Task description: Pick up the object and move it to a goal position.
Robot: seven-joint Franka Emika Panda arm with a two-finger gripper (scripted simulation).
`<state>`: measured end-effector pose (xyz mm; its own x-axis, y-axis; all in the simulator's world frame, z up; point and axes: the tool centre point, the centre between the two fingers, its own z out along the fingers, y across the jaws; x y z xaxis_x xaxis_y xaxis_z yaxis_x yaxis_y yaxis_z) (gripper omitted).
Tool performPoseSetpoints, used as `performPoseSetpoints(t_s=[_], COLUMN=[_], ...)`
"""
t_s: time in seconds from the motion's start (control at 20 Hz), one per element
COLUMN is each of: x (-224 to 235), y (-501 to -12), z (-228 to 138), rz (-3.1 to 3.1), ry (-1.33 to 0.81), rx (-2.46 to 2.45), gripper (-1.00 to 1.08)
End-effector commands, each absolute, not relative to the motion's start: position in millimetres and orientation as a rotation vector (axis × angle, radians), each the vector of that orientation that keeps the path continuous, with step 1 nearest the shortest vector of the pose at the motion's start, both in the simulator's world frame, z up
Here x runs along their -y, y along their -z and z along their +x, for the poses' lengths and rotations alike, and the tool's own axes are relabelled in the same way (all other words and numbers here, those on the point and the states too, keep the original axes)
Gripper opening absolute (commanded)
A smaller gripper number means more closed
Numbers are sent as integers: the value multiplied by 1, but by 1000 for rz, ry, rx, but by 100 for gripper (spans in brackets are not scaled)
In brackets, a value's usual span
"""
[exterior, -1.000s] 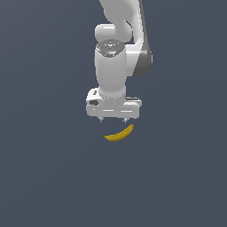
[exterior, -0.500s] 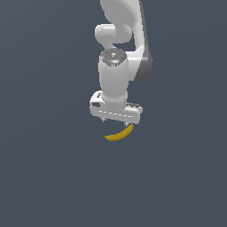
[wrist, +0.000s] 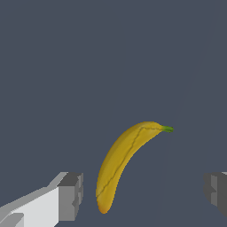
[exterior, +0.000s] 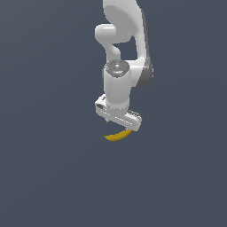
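Note:
The object, a small curved yellow banana [exterior: 118, 135] with a green stem tip, lies on the plain dark grey surface. My white gripper [exterior: 119, 127] hangs straight over it, pointing down. In the wrist view the banana [wrist: 122, 164] lies between the two grey fingertips [wrist: 71, 196], nearer to one of them, and both stand well apart from it. The gripper [wrist: 144, 193] is open and holds nothing. In the exterior view the hand hides the tip of the banana's right end.
The white arm [exterior: 126, 48] rises above the hand toward the top of the exterior view. The flat dark grey surface [exterior: 48, 168] spreads all around, and nothing else shows on it.
The hand has turned about its vertical axis and come down closer to the banana. The banana has not moved.

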<state>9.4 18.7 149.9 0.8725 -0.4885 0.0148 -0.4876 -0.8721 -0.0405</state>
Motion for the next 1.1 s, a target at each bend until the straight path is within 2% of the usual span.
performPoseSetpoints(t_s=[0.0,1.05], x=[-21,-37], y=[-142,-81], z=[7,-12], rz=[-2979,-2677], ry=[32,0], rx=[-883,-1628], gripper=[100,100])
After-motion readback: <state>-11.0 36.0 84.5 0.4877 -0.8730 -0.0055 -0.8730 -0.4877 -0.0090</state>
